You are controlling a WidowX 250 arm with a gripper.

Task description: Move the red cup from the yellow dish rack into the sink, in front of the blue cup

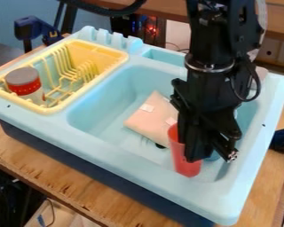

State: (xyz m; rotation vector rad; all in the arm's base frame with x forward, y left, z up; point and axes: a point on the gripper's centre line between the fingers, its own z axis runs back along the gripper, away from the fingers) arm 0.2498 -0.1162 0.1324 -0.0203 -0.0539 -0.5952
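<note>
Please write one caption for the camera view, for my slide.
Black gripper at a red cup in a light-blue toy sink with a yellow dish rack.

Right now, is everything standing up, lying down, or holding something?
Jar: standing up in the rack, lid on.
Yellow rack: in place, holding the jar.
Red cup: on end in the sink.
Pink thing: lying down in the sink.
Sink: has things in it.
End effector: lowered, at the cup.
</note>
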